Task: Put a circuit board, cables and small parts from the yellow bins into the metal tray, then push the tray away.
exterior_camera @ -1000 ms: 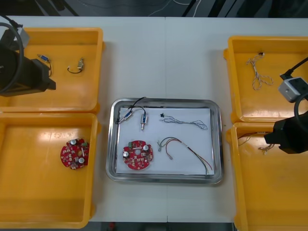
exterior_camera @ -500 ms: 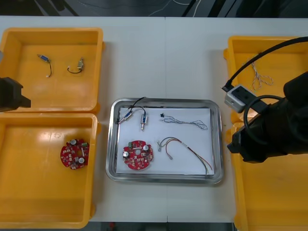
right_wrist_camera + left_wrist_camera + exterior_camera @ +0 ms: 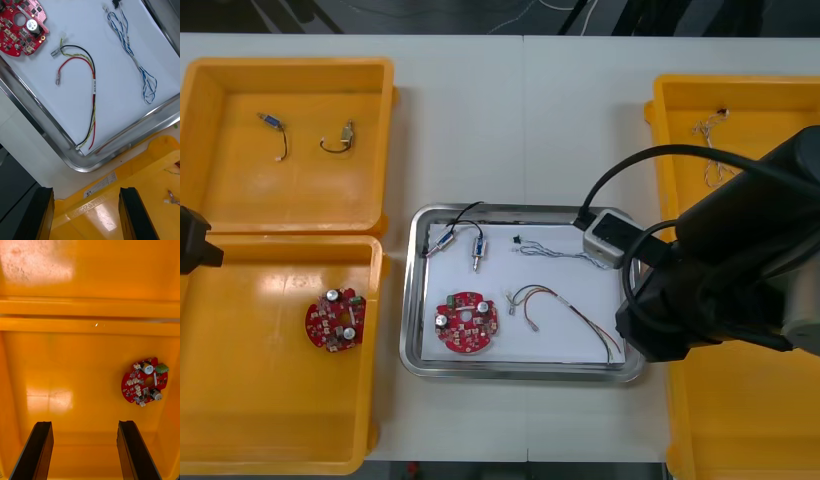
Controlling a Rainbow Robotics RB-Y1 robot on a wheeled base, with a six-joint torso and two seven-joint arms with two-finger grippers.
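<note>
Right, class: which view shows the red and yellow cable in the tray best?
The right wrist view: the red and yellow cable lies close, its full length plain, in the metal tray. The front view shows it small. The left wrist view faces a yellow bin.

The tray (image 3: 412, 300) sits mid-way on the table (image 3: 520, 120), with two bins at each side. In it a board (image 3: 466, 322) lies near left, two small parts (image 3: 444, 240) behind it, a cable (image 3: 565, 253) far right and a wire bundle (image 3: 565, 310) in front of that. The left near bin (image 3: 240, 400) holds a second board (image 3: 336, 320) to the right of the left gripper (image 3: 84, 450). The left far bin (image 3: 220, 190) holds two more parts (image 3: 340, 136). Another cable (image 3: 708, 150) lies in the right far bin (image 3: 670, 200). The right gripper (image 3: 88, 213) hangs over the right near bin (image 3: 720, 430) rim, beside the tray's corner
</note>
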